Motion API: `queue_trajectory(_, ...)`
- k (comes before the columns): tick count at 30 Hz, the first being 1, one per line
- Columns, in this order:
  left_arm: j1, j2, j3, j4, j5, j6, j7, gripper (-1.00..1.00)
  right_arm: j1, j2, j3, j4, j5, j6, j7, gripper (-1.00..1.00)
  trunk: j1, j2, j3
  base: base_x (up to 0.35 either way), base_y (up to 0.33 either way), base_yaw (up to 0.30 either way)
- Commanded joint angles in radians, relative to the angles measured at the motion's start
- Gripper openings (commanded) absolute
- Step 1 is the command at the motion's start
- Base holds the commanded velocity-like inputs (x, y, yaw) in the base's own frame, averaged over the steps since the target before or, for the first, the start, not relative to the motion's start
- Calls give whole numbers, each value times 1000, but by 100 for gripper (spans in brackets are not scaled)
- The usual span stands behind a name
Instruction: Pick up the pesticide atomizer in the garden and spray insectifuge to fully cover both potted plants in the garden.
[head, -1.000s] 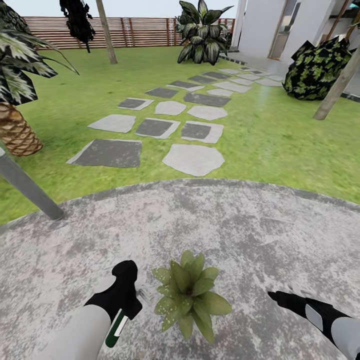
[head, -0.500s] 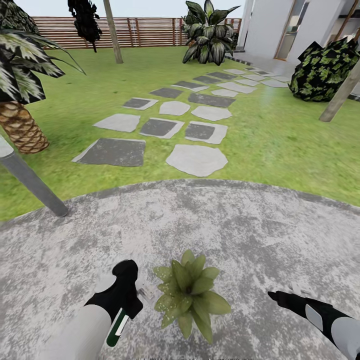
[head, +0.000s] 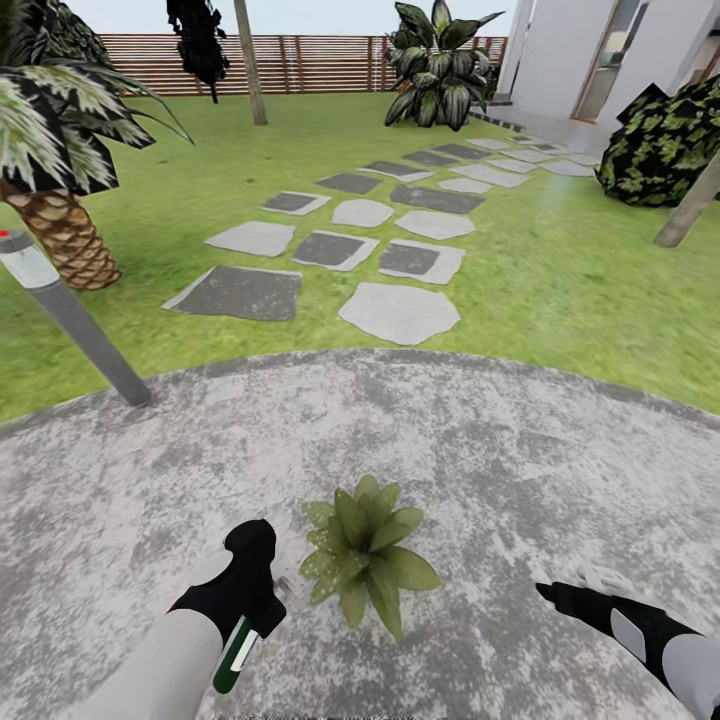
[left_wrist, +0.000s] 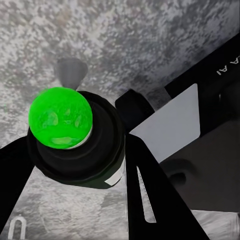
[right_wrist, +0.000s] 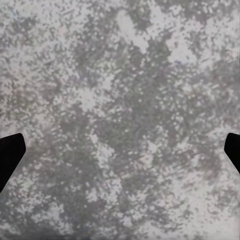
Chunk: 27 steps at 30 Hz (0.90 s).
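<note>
Left gripper (head: 262, 590) clamps pesticide atomizer (head: 235, 655) beside potted plant (head: 365, 550).

A slim dark-green atomizer bottle with a white label (head: 236, 655) is clamped in the black left gripper (head: 262, 590), slanting with its base toward the camera; the left wrist view shows its round bright-green end (left_wrist: 60, 117). Just beside it, a low rosette of pointed green leaves (head: 366, 548) stands upright on the mottled-grey round patio (head: 520, 470), ringed by green lawn (head: 560, 290).
</note>
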Motion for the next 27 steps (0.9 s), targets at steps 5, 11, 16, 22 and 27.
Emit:
queue_trajectory(5, -1, 0, -1, -1, -9, 5, -10, -100, 0, -1, 7, -1, -11, 5, 3, 100, 0, 0, -1, -21, -13, 247)
queue_trajectory(11, -1, -3, 0, -1, -9, 5, -10, -100, 0, -1, 7, -2, -11, 5, 3, 100, 0, 0, -1, 90, -111, 224)
queue_trajectory(16, -1, -13, -2, -1, -9, 5, -11, -100, 0, -1, 8, -2, -10, 5, 10, 100, 0, 0, -1, 195, -263, 25)
queue_trajectory(22, -1, -18, -2, -1, -9, 7, -12, -100, 0, -1, 10, -2, -10, 5, 8, 100, 0, 0, -1, 44, -311, 32)
queue_trajectory(27, -1, -17, -1, -1, -9, 7, -12, -100, 0, -1, 9, -2, -10, 5, 10, 100, 0, 0, -3, 1, -322, 207)
